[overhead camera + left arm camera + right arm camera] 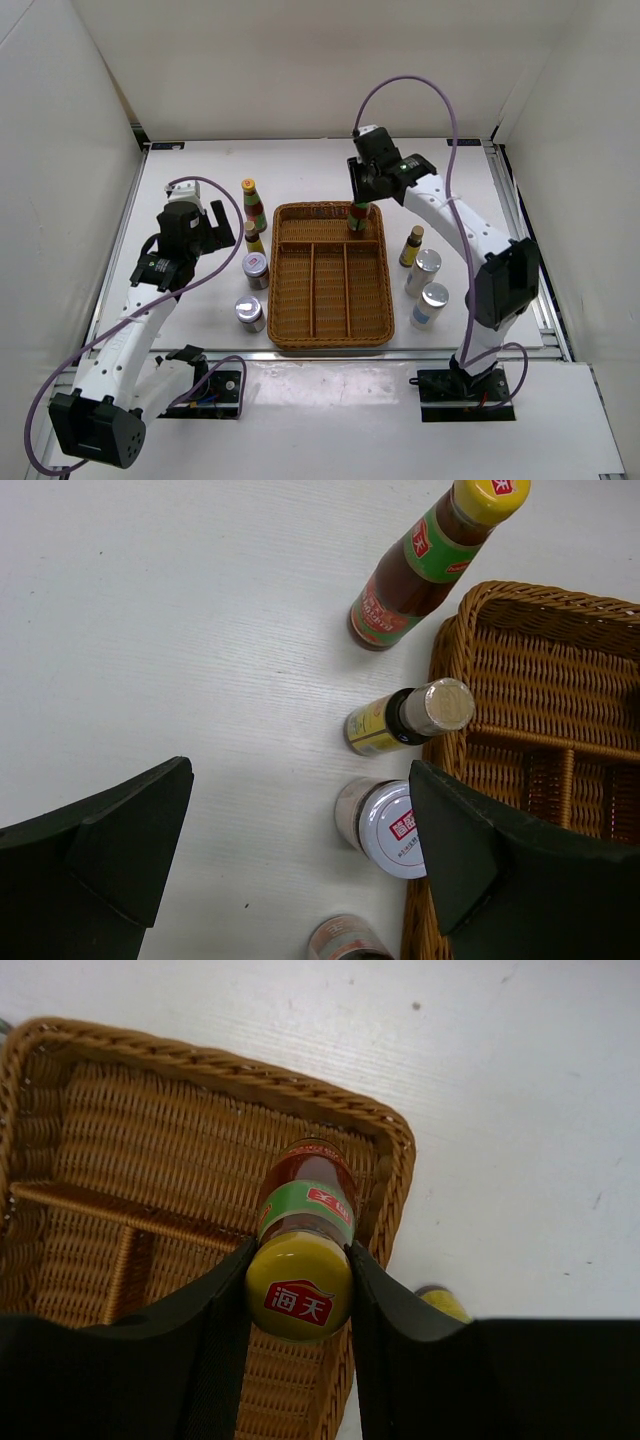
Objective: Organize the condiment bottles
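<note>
**Overhead and wrist views: white tabletop (310,170) with a brown wicker tray (330,300) at its centre.** The tray has one crosswise compartment at its far end and three long compartments running toward the arm bases.

**Right arm.** The right fingers (225,1310) are closed on the yellow cap of the held sauce bottle (305,1210), one finger pressed against each side of the cap. The bottle is upright, with its red and green label below the cap. Its base lies within the crosswise far compartment, near the tray's far right corner. Whether the base touches the wicker floor cannot be told.

**Left arm.** The left fingers (120,840) are spread wide and hold nothing. They hang above the tabletop, just left of the tray's left rim.

**Left of the tray.** Four containers stand upright on the tabletop in a rough line from far to near:
- the second sauce bottle (253,203), with a yellow cap;
- the left dark bottle (254,238), with a yellow label, just beside the tray's rim;
- the upper left jar (256,270), white-lidded, which the left wrist view shows next to that arm's right-hand finger;
- the lower left jar (249,314), standing a little further from the rim.

**Right of the tray.** Three containers stand upright on the tabletop, near one another and apart from the rim:
- the right dark bottle (411,246);
- the upper right jar (425,272);
- the lower right jar (430,305).
</note>
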